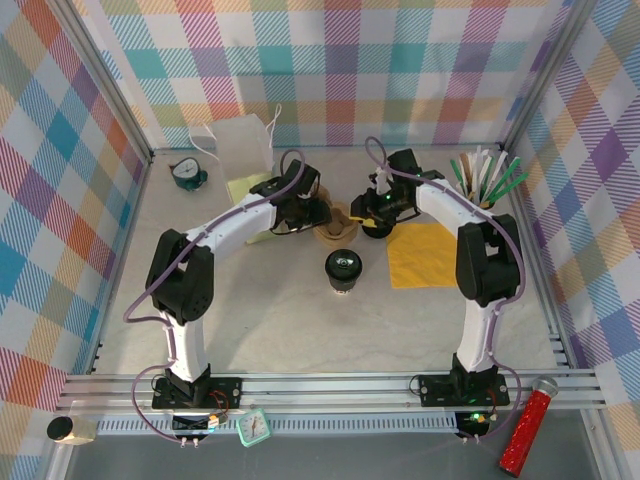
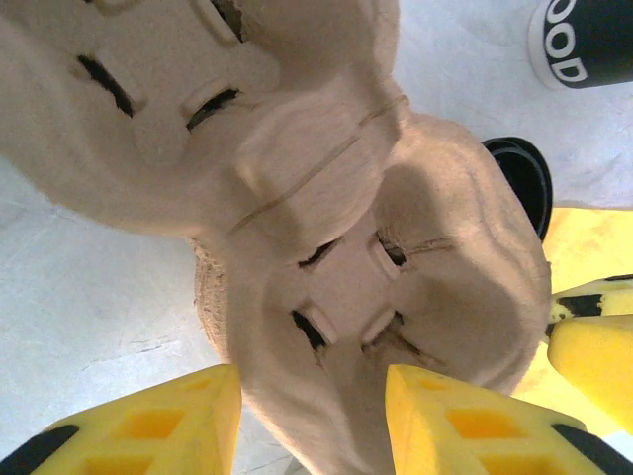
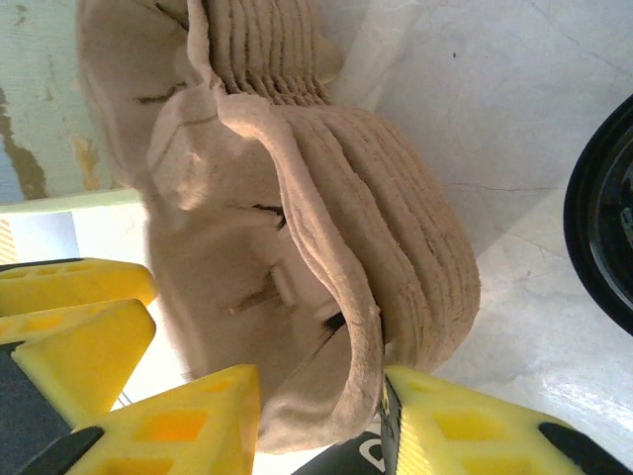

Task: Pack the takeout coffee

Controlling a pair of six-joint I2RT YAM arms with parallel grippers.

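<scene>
Between the two yellow fingers (image 2: 148, 430) of the left gripper (image 2: 313, 427) sits the end of the brown pulp carrier stack (image 2: 336, 178). It fills the gap and touches both pads, so this gripper is pinching it. Across the stack, the right gripper (image 3: 321, 426) has its own yellow fingers at the opposite rim, where the nested layers show as ribs, but it is not pinching the stack yet. Each gripper's fingertips show at the edge of the other's wrist view, close by. Nearer the arm bases than both grippers, and roughly midway between them, the takeout coffee (image 1: 343, 268) stands upright on the table (image 1: 270, 320) with its glossy black lid on, apart from the stack and from either gripper. Just right of the right gripper, a little nearer the bases, a yellow napkin (image 1: 422, 255) lies flat
</scene>
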